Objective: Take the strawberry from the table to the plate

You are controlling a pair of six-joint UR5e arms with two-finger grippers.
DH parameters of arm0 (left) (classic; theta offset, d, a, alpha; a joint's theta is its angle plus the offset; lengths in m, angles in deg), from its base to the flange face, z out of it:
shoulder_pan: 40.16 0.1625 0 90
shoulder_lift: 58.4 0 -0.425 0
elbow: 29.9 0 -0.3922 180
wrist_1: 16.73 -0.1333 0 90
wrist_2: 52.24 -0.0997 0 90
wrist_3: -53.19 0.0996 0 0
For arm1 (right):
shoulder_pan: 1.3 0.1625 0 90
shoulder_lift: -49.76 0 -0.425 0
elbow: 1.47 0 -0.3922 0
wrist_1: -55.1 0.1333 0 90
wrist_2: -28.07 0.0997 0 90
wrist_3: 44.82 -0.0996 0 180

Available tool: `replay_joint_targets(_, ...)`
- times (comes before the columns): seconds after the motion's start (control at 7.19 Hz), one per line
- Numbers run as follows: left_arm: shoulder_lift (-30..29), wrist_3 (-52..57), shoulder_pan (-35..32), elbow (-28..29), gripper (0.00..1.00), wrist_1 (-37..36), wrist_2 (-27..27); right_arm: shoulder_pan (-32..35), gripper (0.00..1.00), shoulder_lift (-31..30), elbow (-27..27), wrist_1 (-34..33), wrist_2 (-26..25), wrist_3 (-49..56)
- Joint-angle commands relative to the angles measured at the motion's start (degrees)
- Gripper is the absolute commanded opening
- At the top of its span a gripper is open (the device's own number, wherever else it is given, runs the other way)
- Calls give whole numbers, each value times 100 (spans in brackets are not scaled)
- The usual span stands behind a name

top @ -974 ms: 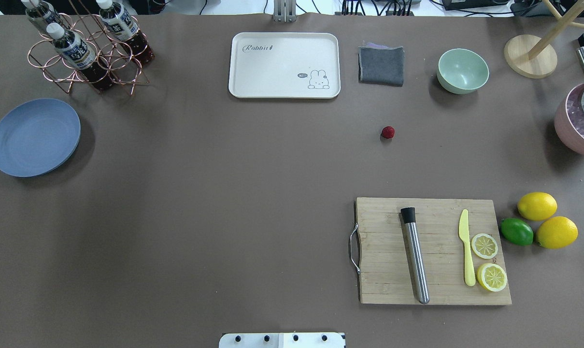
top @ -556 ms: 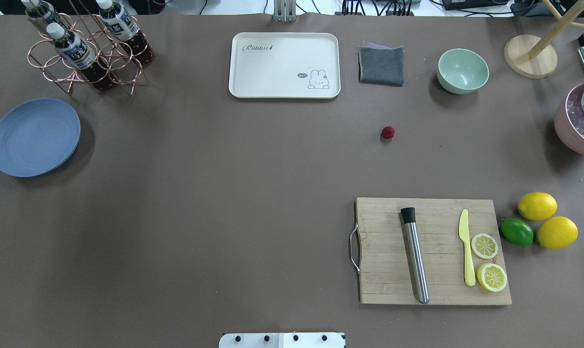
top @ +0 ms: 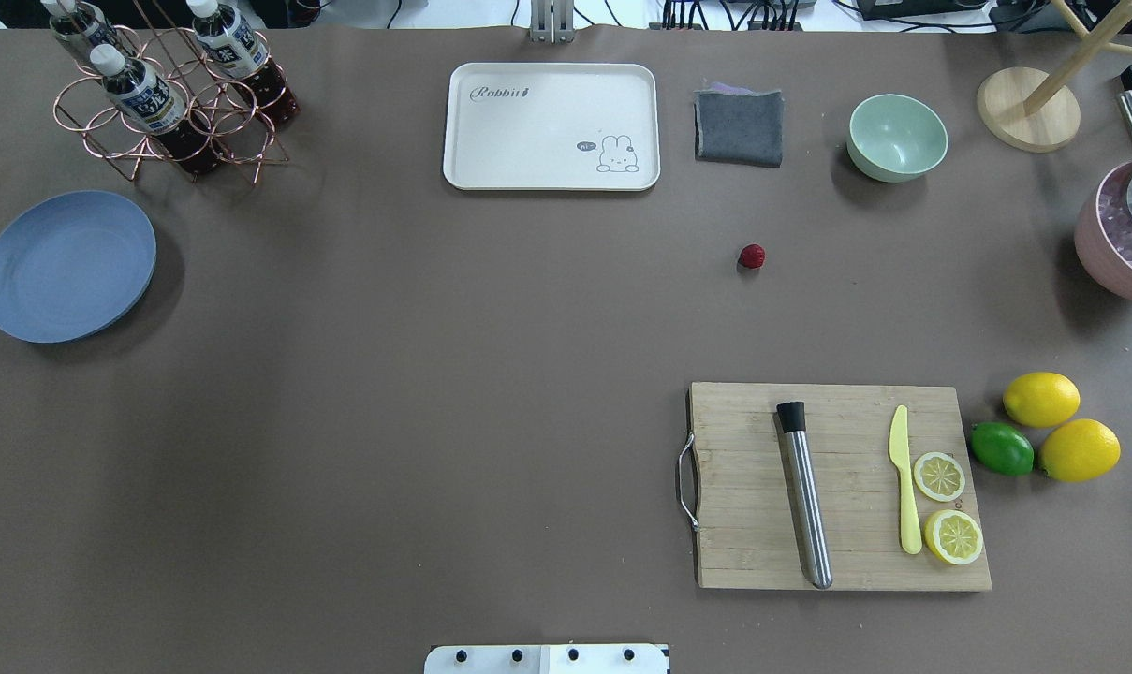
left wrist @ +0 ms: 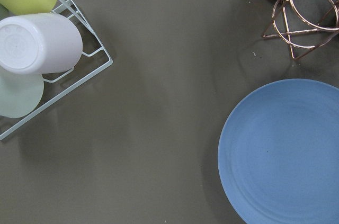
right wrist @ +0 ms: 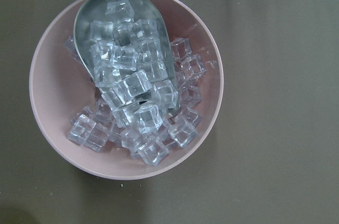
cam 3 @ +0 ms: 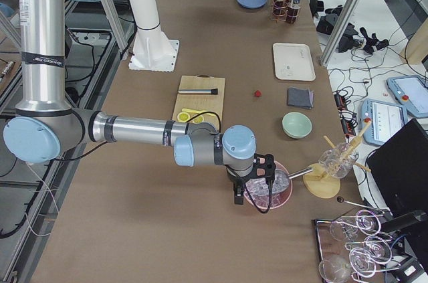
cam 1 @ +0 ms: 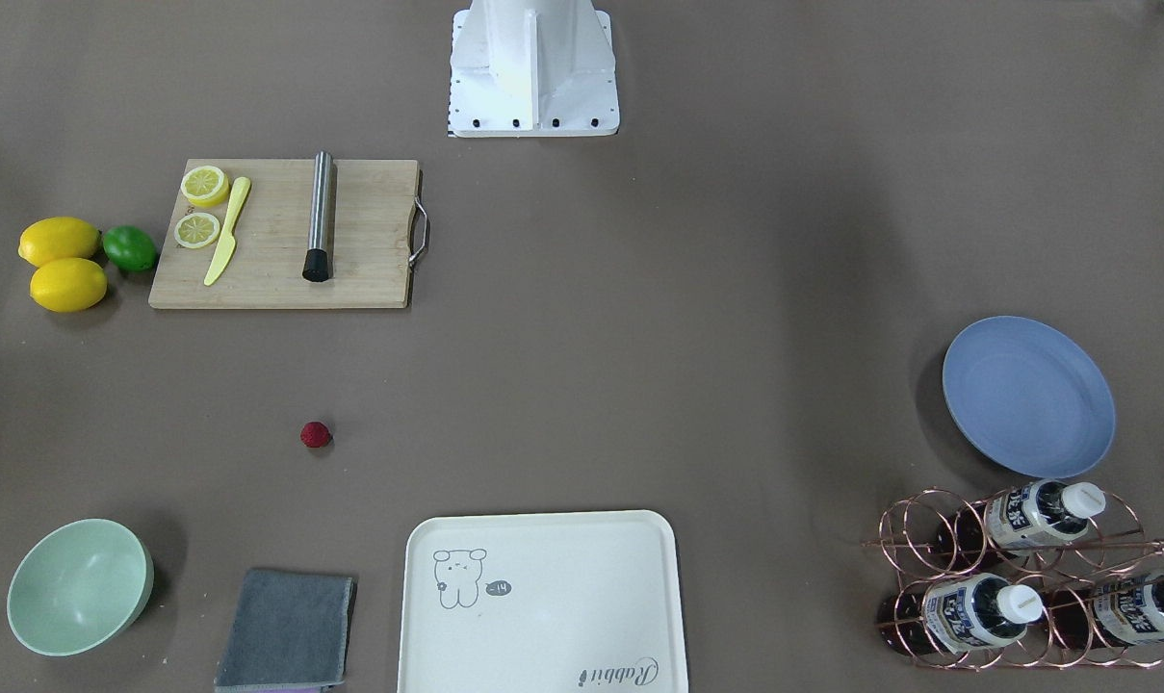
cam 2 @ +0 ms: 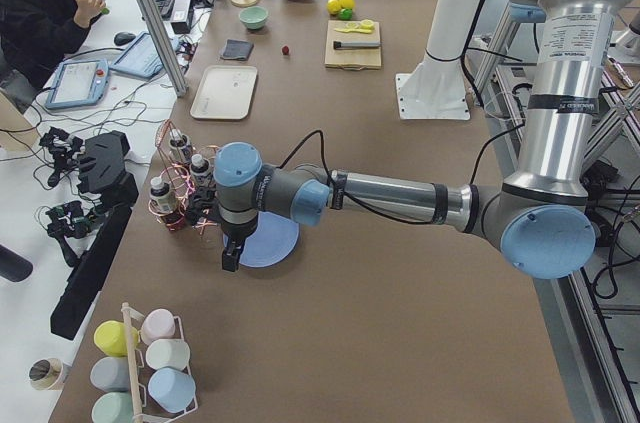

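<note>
The small red strawberry [top: 752, 256] lies on the brown table [top: 416, 374], right of centre, between the grey cloth and the cutting board; it also shows in the front view [cam 1: 316, 434]. The blue plate [top: 67, 265] sits empty at the far left edge [cam 1: 1028, 396] and fills the lower right of the left wrist view [left wrist: 286, 150]. Only the left side view shows my left gripper [cam 2: 231, 259], hanging over the plate's edge; I cannot tell whether it is open or closed. Only the right side view shows my right gripper [cam 3: 237, 196], above the pink ice bowl; whether it is open or closed is unclear too.
A cutting board [top: 837, 487] holds a metal muddler, a yellow knife and lemon slices, with lemons and a lime [top: 1043, 435] beside it. A cream tray [top: 551, 126], grey cloth [top: 739, 126], mint bowl [top: 897, 137], bottle rack [top: 168, 94] and ice bowl [right wrist: 124, 83] line the far side.
</note>
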Motion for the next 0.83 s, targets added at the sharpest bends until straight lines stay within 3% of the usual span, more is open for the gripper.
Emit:
replay_joint_targets(0.0, 11, -1, -9, -1, 98, 0, -3, 0, 100, -17, 13, 0, 4, 4)
replay_joint_targets(0.7, -15, -1, 0, -175, 98, -18, 40, 0, 100, -8, 40, 0, -5, 4)
